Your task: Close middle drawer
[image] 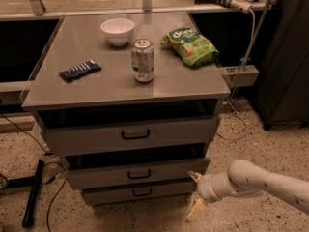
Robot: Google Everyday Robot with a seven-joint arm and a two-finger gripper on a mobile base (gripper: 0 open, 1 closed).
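The grey cabinet holds three drawers. The middle drawer (140,174), with a small dark centre handle, stands out only a little from the cabinet, and a dark gap shows above its front. My gripper (191,196) is low at the right, just off the drawer's right front corner. Its fingers (195,210) are spread apart and hold nothing. The upper fingertip is at or near the drawer's front corner; I cannot tell if it touches.
The top drawer (133,135) also stands slightly out. The bottom drawer (137,193) is in. On the cabinet top are a white bowl (117,31), a soda can (143,60), a green chip bag (190,45) and a dark blue packet (79,70). Cables (241,81) hang at the right and a black bar (33,192) lies on the floor at the left.
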